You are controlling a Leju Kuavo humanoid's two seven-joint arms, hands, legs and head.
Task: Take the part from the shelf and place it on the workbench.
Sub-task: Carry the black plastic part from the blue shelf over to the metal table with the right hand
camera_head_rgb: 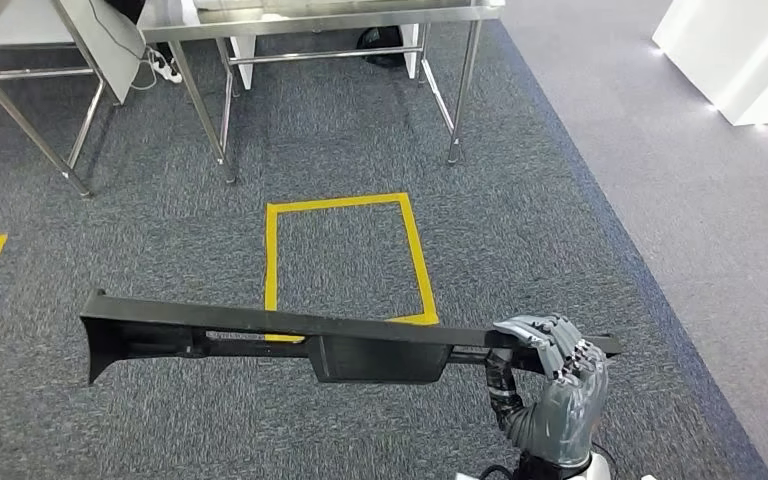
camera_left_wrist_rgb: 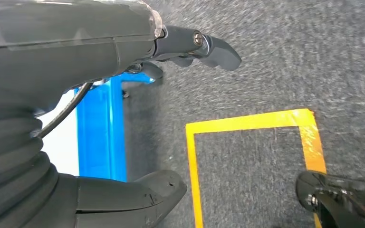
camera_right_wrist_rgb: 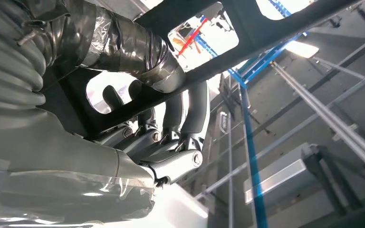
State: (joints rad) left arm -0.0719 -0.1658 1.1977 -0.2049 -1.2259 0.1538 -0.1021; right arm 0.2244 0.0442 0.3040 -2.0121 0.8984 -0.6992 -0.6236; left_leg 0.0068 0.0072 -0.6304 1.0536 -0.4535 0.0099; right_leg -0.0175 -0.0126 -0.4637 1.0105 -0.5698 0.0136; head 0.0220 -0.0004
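The long black part (camera_head_rgb: 290,340) lies level above the grey carpet (camera_head_rgb: 520,230), gripped near its 3 o'clock end by the right hand (camera_head_rgb: 550,385), fingers (camera_right_wrist_rgb: 195,114) wrapped over its top edge. At 12 o'clock from the part sits a yellow tape rectangle (camera_head_rgb: 272,260); farther at 12 o'clock stands a steel table (camera_head_rgb: 460,90). The left hand (camera_left_wrist_rgb: 123,52) holds nothing, fingers spread apart.

Right hand (camera_head_rgb: 550,385) clamped; left hand (camera_left_wrist_rgb: 123,118) empty, fingers apart.
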